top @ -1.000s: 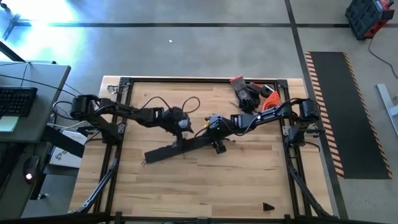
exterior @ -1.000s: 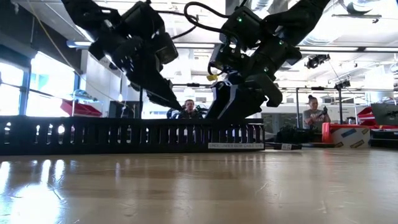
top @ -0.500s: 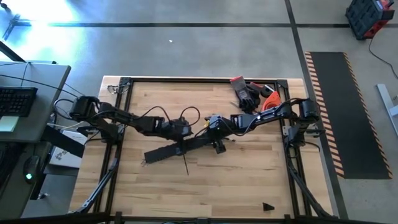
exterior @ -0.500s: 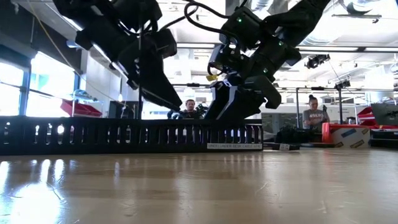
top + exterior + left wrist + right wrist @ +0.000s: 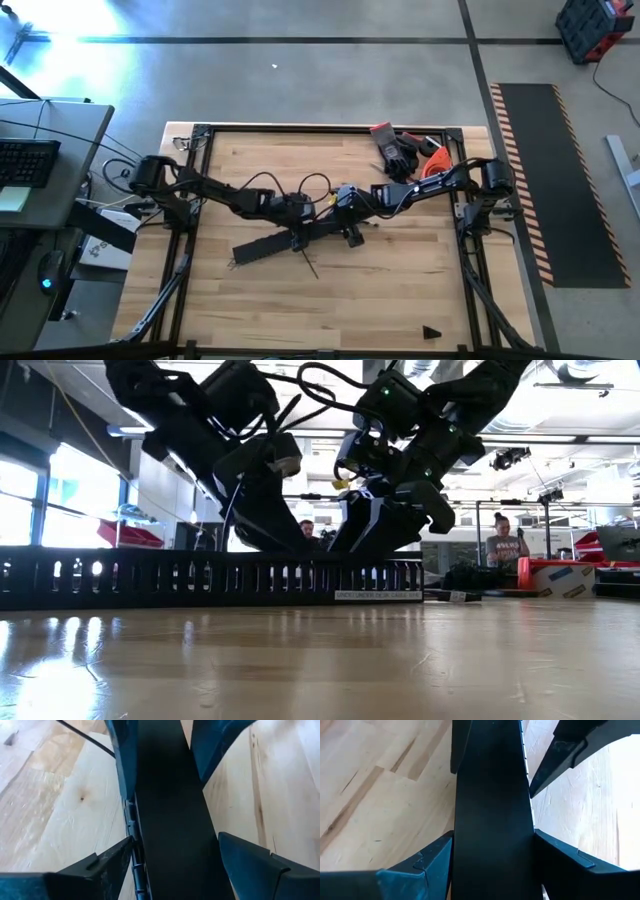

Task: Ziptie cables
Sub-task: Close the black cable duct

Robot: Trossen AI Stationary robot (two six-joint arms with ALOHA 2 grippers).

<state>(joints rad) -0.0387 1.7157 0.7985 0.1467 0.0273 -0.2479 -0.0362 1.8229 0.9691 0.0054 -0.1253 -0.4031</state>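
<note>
A long black comb-toothed duct (image 5: 290, 240) lies slantwise across the middle of the table, its slotted wall showing in the low view (image 5: 200, 575). My right gripper (image 5: 348, 230) is shut on the duct's right end. My left gripper (image 5: 297, 238) is open just left of it, one finger on either side of the duct (image 5: 170, 820). A thin black strip (image 5: 309, 263) sticks out from the duct toward the table's near edge beside my left gripper. The thin coloured cables are hidden or out of view. My right gripper pinches the duct near its right end between its two fingers (image 5: 437, 855), one on each long side wall (image 5: 457, 827). The fingers come from above and lie across the duct, which rests flat on the table. My left gripper straddles the duct; whether its fingers (image 5: 112, 857) touch the walls I cannot tell.
Black and orange gloves (image 5: 405, 152) lie at the table's far right corner. A small dark piece (image 5: 431, 332) sits near the near edge. Dark frame rails (image 5: 190, 250) run along the table's left and right sides. People sit in the room beyond (image 5: 505, 540).
My left gripper has moved toward the table's near edge and to the right, and come down over the duct beside my right gripper. The thin black strip has come into view on the duct's near side and swung a little to the right. The duct has stayed put.
</note>
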